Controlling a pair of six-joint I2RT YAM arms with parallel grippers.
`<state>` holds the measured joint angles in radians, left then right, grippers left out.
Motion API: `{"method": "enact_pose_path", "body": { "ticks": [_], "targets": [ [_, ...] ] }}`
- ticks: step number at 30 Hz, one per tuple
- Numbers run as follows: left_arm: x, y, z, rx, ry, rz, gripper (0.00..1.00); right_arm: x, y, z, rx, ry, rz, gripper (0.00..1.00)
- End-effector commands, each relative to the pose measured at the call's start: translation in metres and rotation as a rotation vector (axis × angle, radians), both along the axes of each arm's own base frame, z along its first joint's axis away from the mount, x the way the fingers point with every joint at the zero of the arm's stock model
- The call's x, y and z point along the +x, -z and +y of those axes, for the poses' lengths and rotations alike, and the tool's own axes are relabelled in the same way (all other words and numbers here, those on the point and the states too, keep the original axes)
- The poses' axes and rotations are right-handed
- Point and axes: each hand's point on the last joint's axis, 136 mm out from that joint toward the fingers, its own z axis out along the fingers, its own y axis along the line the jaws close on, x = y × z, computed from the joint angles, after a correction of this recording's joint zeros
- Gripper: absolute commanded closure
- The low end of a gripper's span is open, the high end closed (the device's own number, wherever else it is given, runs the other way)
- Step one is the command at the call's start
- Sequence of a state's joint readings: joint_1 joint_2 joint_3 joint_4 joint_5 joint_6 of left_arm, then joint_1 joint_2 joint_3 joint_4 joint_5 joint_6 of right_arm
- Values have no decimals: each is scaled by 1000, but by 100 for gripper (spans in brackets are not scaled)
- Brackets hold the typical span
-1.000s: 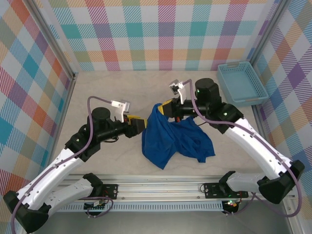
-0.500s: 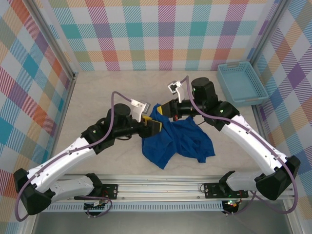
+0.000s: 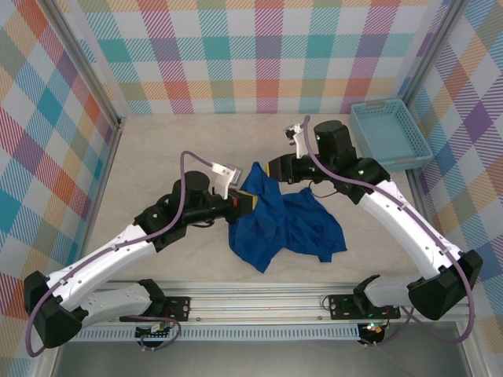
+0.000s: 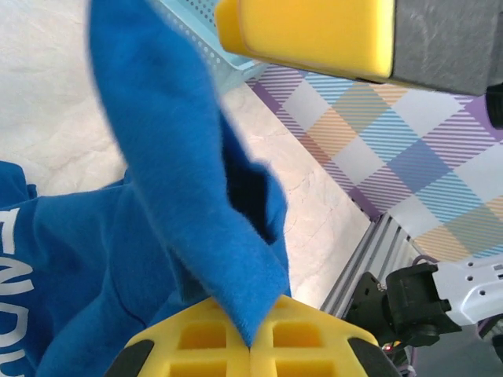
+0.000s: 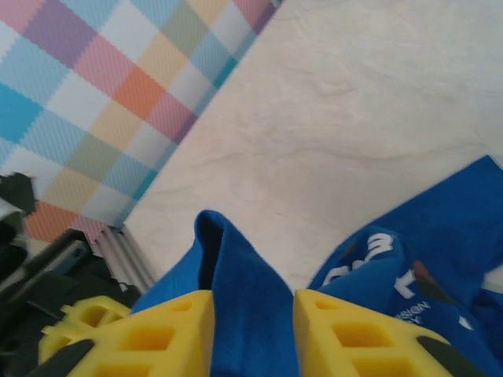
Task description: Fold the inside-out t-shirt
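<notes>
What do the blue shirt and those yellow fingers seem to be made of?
Shirt: soft knitted cloth, matte and slightly fuzzy; it drapes and creases. Yellow fingers: probably moulded plastic or firm foam, matte, with square hollows in them.

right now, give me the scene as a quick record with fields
shirt: blue t-shirt, crumpled on the table, one part lifted
left pincer: shut on the t-shirt's raised fold
right pincer: fingers apart, cloth between them, hold unclear
basket: light blue, far right corner, apart from the t-shirt
fold state: not yet folded
</notes>
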<state>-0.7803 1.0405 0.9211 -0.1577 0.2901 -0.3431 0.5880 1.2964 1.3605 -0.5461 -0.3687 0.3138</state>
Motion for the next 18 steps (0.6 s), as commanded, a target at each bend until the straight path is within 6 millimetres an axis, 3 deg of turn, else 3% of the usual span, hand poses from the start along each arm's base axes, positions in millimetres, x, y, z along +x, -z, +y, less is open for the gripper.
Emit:
{"method": "enact_pose_path", "body": {
  "ticks": [1,7,12,18],
  "targets": [
    [0,-17,3,-94,27,-7,100,-11,9,-13,-77,-20,-57,59],
    [4,-14,9,-85,10,-3,100,-50,26,-13,-24,-136,-166,49],
    [4,-12,10,-76,16,2,100,-41,39,2,-46,-156,-171,51],
    [3,-12,12,-77,7,4,100,-36,38,22,-47,-204,-181,64]
  ]
}}
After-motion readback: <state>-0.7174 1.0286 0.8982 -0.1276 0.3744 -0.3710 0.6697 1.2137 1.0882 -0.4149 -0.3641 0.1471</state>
